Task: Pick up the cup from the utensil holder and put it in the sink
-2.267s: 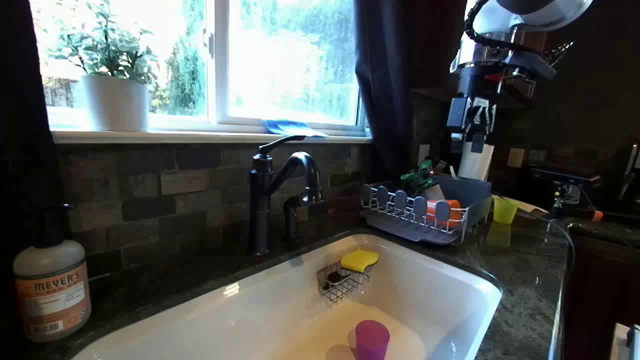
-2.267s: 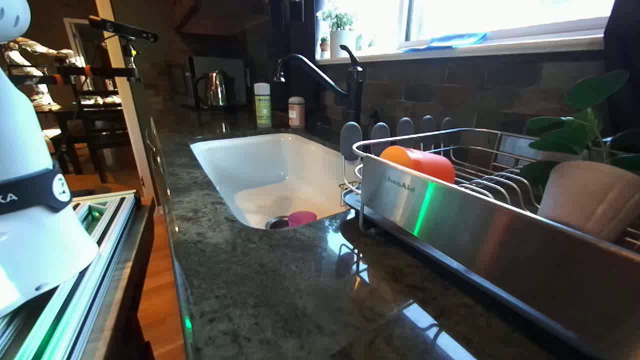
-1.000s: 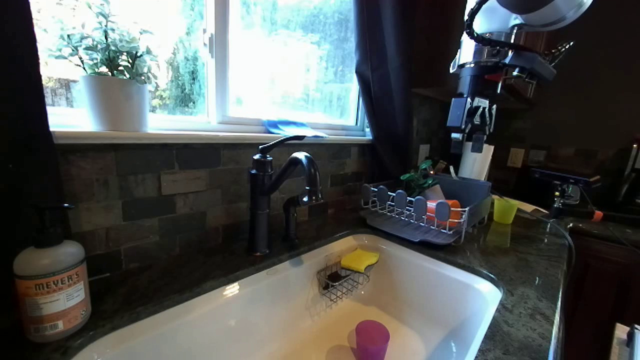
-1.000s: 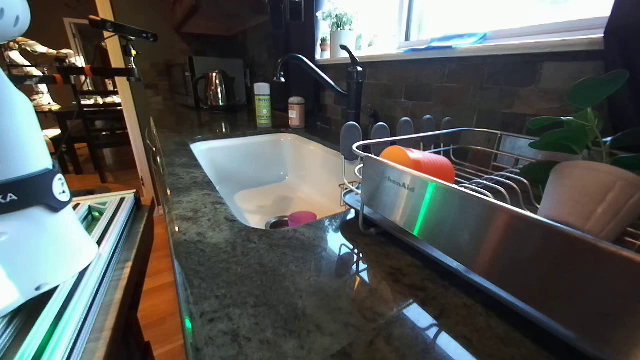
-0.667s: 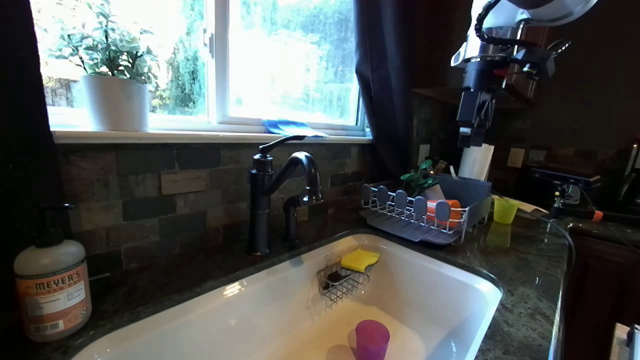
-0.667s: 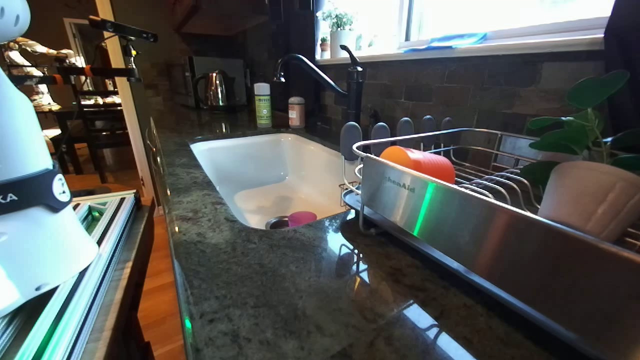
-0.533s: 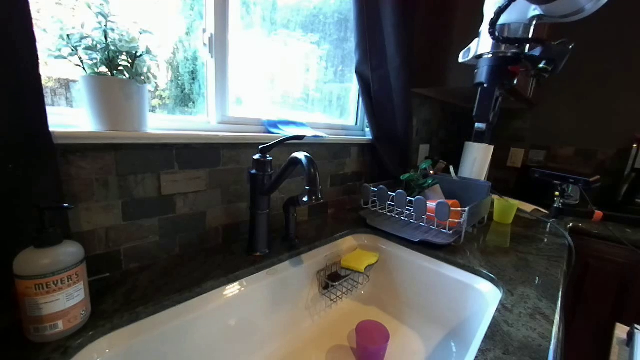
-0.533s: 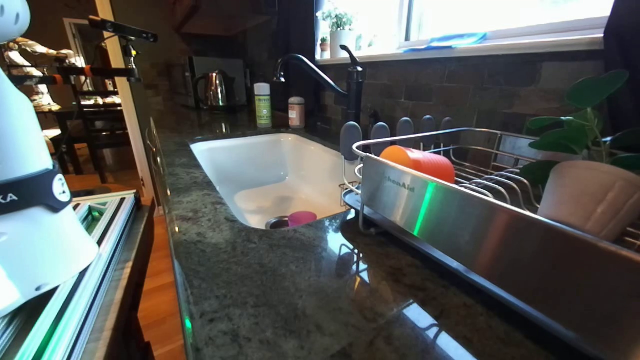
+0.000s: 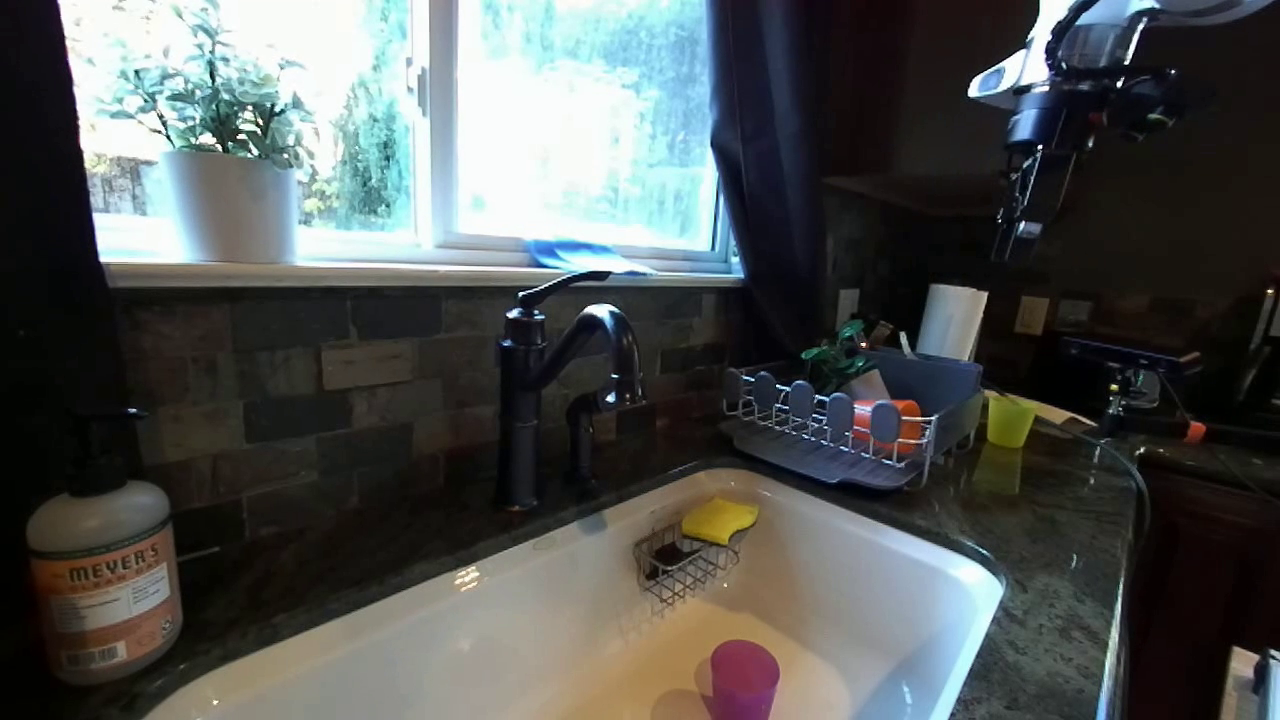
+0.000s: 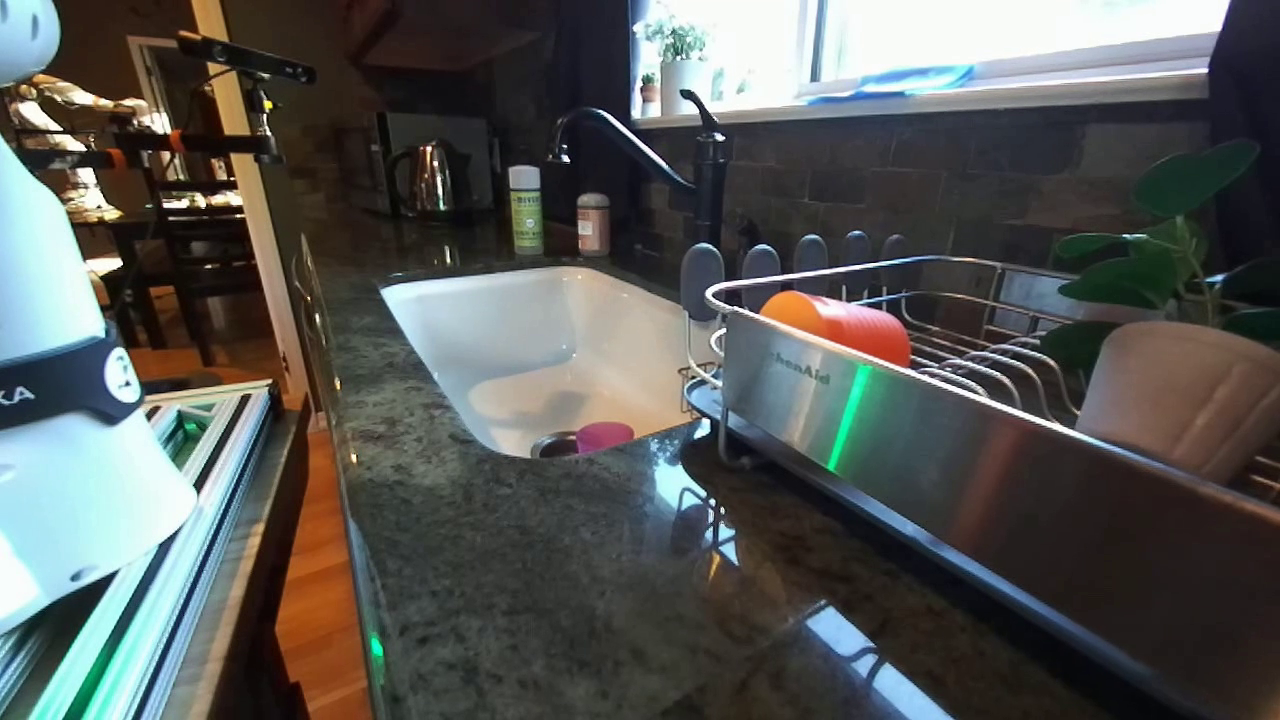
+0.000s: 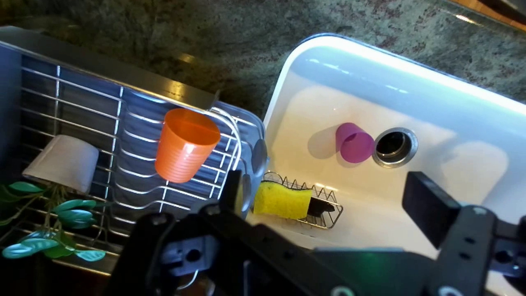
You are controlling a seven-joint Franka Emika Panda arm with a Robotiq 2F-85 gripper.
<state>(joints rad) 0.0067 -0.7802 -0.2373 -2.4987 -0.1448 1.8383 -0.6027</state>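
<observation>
The orange cup point(image 9: 905, 427) lies tilted in the utensil holder, a wire dish rack point(image 9: 790, 400). In an exterior view the cup point(image 10: 840, 325) shows above the rack's steel side point(image 10: 920, 440). In the wrist view the cup point(image 11: 185, 152) is left of the gripper point(image 11: 331, 197), which is open with nothing between its fingers. In an exterior view the gripper point(image 9: 1018, 240) hangs high above the counter, well above the rack and apart from the cup. The white sink point(image 9: 870, 570) shows in both exterior views point(image 10: 510, 330) and fills the right of the wrist view point(image 11: 431, 94).
A magenta cup point(image 11: 357, 144) lies in the sink beside the drain point(image 11: 395, 147). A yellow sponge point(image 11: 281, 201) sits in a wire caddy. A potted plant point(image 11: 70, 160) shares the rack. A dark faucet point(image 9: 520, 420), yellow-green cup point(image 9: 1010, 420) and paper roll point(image 9: 950, 320) stand around.
In an exterior view the gripper has moved right and up, away from above the rack, and its wrist has turned and tilted. The cups and rack have not moved.
</observation>
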